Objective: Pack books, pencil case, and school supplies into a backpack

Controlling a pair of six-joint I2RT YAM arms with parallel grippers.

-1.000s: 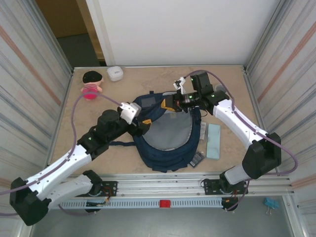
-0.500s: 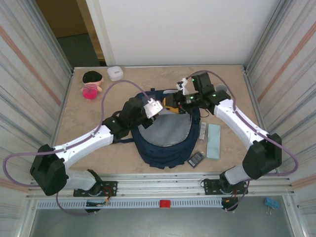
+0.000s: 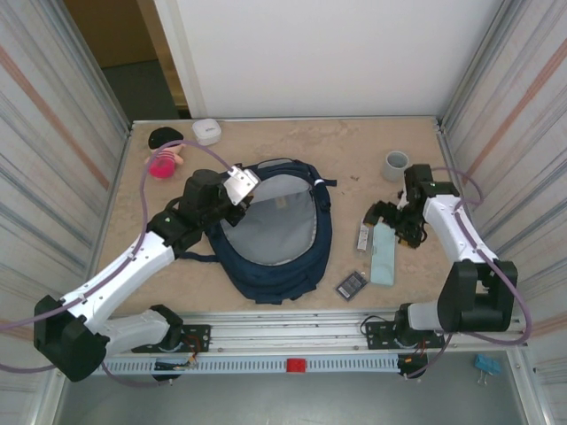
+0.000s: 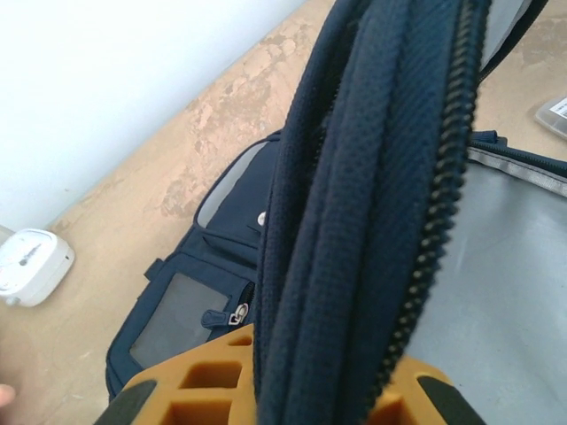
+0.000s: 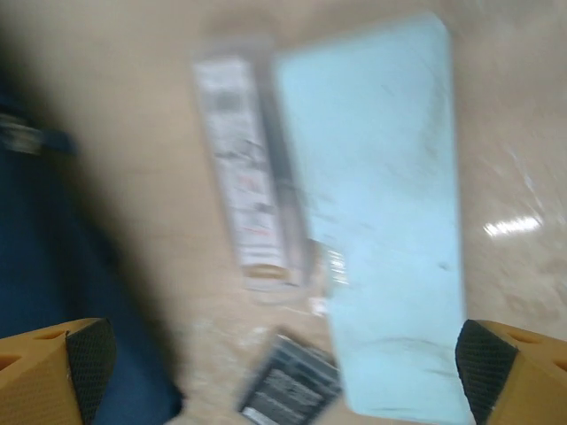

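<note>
The navy backpack (image 3: 270,276) lies open in the middle of the table, its grey lining showing. My left gripper (image 3: 237,188) is shut on the backpack's zip edge (image 4: 372,177) at the upper left of the opening, and the thick navy edge runs up between the orange fingers (image 4: 190,390). My right gripper (image 3: 383,218) hangs open over the items right of the backpack. Below it lie the pale teal pencil case (image 5: 381,257), the silvery-white bar (image 5: 248,212) and the dark gridded rectangle (image 5: 288,390). They also lie in the top view: pencil case (image 3: 383,254), bar (image 3: 363,235), rectangle (image 3: 351,284). The navy book is hidden.
A grey cup (image 3: 395,164) stands at the back right, close to my right arm. A white rounded box (image 3: 206,131) and a pink doll (image 3: 162,158) sit at the back left. Striped curtains close in both sides.
My right gripper left the backpack's top opening and swung right, over the pencil case. My left gripper moved left with the backpack's edge, and the opening now gapes wider.
</note>
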